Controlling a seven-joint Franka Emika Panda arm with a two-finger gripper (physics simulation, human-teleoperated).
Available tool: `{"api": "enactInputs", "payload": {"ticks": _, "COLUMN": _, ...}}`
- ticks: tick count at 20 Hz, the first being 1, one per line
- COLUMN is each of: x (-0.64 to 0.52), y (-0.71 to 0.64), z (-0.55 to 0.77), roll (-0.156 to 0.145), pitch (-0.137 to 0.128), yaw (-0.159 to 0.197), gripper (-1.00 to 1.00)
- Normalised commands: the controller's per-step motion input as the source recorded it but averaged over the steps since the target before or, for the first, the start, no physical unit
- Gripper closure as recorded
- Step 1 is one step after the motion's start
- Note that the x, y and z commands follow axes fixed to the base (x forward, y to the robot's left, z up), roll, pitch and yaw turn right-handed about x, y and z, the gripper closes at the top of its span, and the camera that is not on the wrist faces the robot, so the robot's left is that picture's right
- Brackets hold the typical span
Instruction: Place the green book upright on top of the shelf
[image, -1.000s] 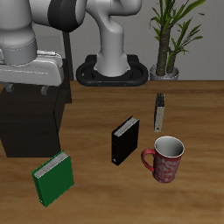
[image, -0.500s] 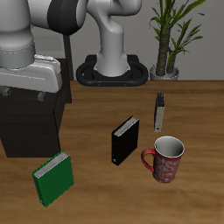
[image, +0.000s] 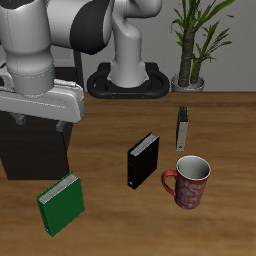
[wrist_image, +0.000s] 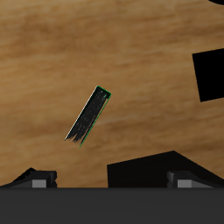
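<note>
The green book (image: 62, 205) stands upright on the table near its front edge, just in front of the shelf (image: 30, 150), a large dark cabinet. My gripper (image: 40, 123) hangs open and empty over the shelf's front part, above and behind the book. In the wrist view the green book (wrist_image: 89, 115) shows edge-on from above, apart from my fingertips (wrist_image: 35, 180), with a dark block of the shelf (wrist_image: 153, 168) near them. Nothing is between the jaws.
A black book (image: 143, 160) stands upright mid-table. A red patterned mug (image: 188, 182) sits beside it. A thin grey-brown book (image: 183, 127) stands farther back. A potted plant (image: 192, 50) and the robot base (image: 128, 82) are at the back.
My gripper has come down and moved toward the table's front edge, closer to the green book. The books and the mug have not moved.
</note>
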Motion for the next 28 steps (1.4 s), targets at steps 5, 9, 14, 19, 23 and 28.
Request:
{"api": "enactInputs", "payload": {"ticks": 5, "x": 0.12, "y": 0.26, "z": -0.22, "roll": -0.009, "pitch": -0.007, "yaw": -0.004, "gripper": -1.0}}
{"api": "enactInputs", "payload": {"ticks": 9, "x": 0.14, "y": 0.33, "z": -0.28, "roll": 0.045, "pitch": 0.009, "yaw": 0.001, "gripper": -1.0}}
{"api": "enactInputs", "payload": {"ticks": 14, "x": 0.09, "y": 0.09, "z": -0.21, "roll": 0.001, "pitch": -0.005, "yaw": -0.021, "gripper": -1.0}}
{"api": "enactInputs", "payload": {"ticks": 19, "x": 0.08, "y": -0.01, "z": -0.23, "roll": -0.017, "pitch": -0.028, "yaw": -0.061, "gripper": -1.0}}
{"api": "enactInputs", "payload": {"ticks": 23, "x": 0.1, "y": 0.04, "z": -0.26, "roll": -0.003, "pitch": 0.004, "yaw": -0.034, "gripper": -1.0}}
{"api": "enactInputs", "payload": {"ticks": 28, "x": 0.08, "y": -0.03, "z": -0.29, "roll": -0.002, "pitch": -0.025, "yaw": -0.031, "gripper": -1.0}}
